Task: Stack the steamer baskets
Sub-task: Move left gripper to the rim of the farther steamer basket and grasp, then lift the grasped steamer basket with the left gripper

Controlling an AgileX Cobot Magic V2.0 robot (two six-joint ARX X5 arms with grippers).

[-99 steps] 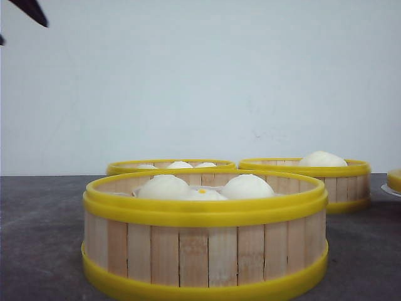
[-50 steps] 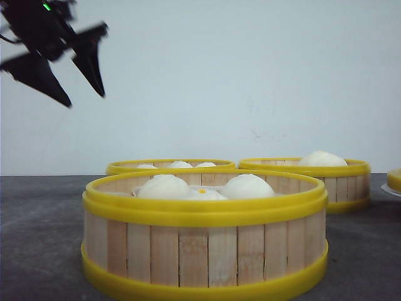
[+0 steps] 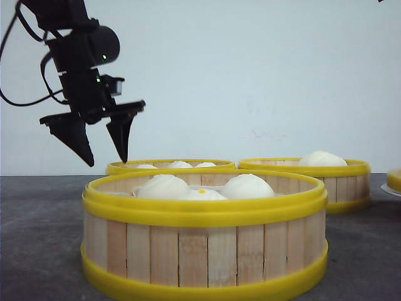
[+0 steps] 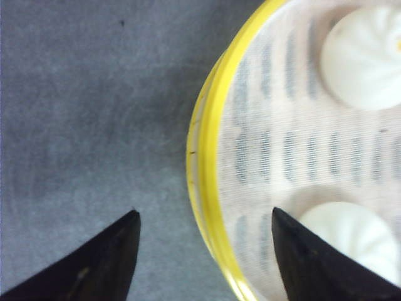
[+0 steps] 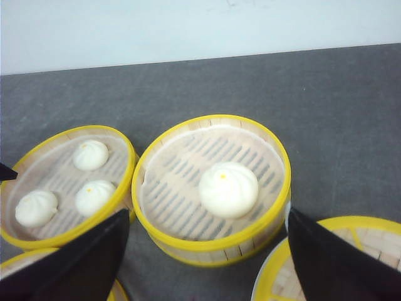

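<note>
Moved: the left claw (image 3: 105,157) has come down from the upper corner and now hangs just above the left edge of the rear-left basket (image 3: 170,165).
Left claw: wide, holding nothing; its wrist view shows one finger (image 4: 94,266) over bare worktop (image 4: 81,119) and the other over the basket floor, the yellow rim (image 4: 207,188) between them.
Right claw: (image 5: 200,263) spread wide and empty, high above the rear-right basket (image 5: 213,188); the front view shows only its tip, at the top right edge.
Front view only: the near basket (image 3: 205,235) fills the foreground and hides most of the wall of the rear-left basket.
Right wrist view only: three buns (image 5: 91,155) in the rear-left basket, one bun (image 5: 228,189) in the rear-right.
Nearby: the flat yellow lid (image 5: 338,257) lies beside the right claw's finger.
</note>
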